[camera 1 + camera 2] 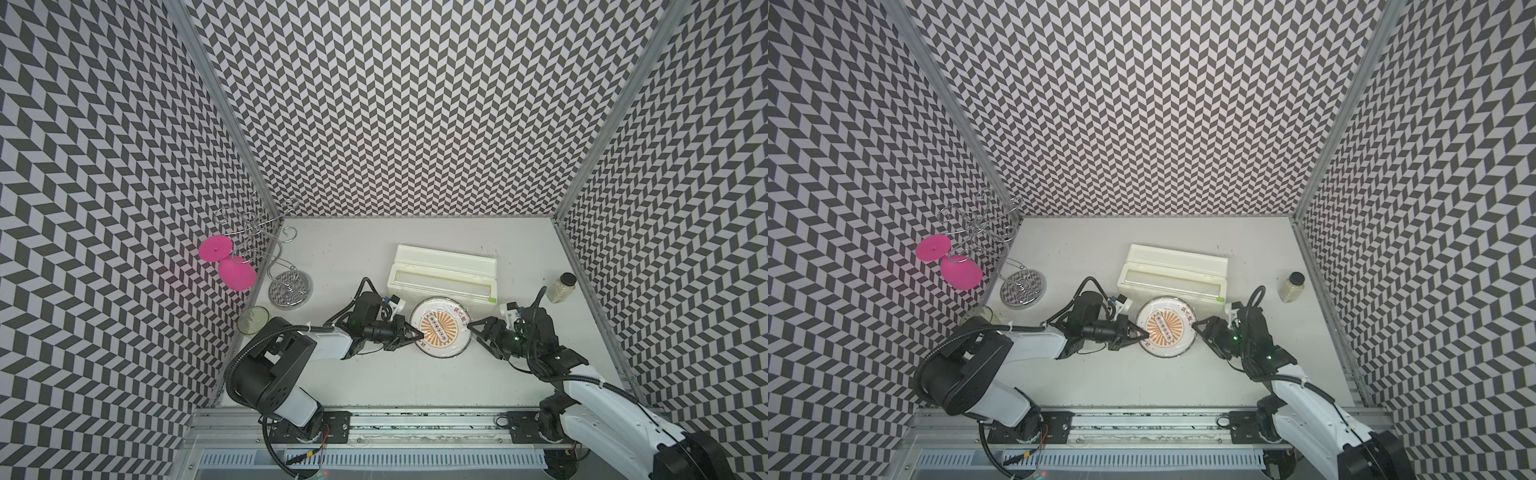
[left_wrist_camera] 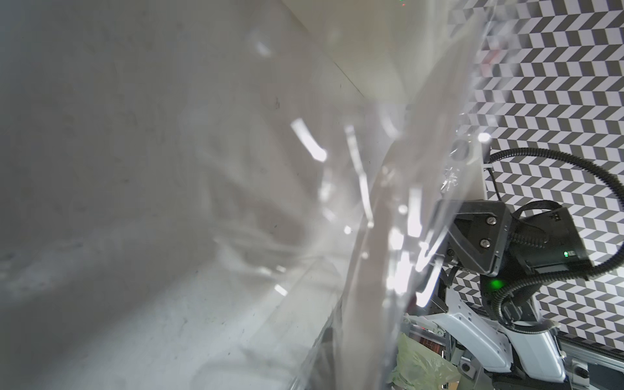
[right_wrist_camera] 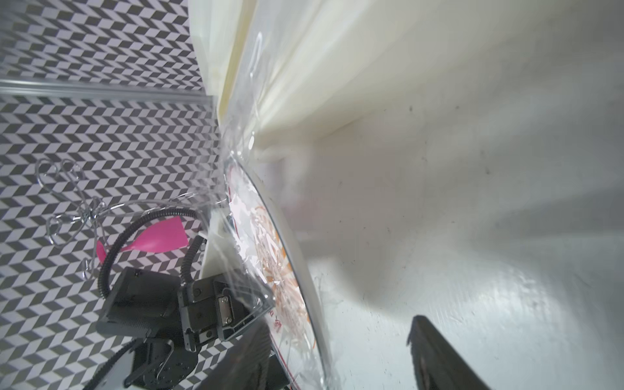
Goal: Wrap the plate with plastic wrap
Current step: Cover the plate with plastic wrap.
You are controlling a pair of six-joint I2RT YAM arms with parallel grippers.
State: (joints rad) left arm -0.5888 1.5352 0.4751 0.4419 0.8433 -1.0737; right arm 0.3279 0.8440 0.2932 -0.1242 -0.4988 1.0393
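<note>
Both top views: left hand (image 1: 419, 333) sitting pinched together over plate (image 1: 441, 348) edge, right hand (image 1: 471, 330) hanging spread at opposite edge

The plastic wrap (image 2: 337, 202) blurs the counter (image 2: 101, 337) in the left wrist view; lettering on the plate (image 1: 440, 328) is unreadably small.

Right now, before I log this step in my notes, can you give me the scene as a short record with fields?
plate: lying flat, just robot-side of dispenser box
plastic wrap: crinkled film lying over plate
left gripper: jaws shut, tip at plate's rim
right gripper: jaws open, at opposite rim
also present: jar, wire stand
</note>
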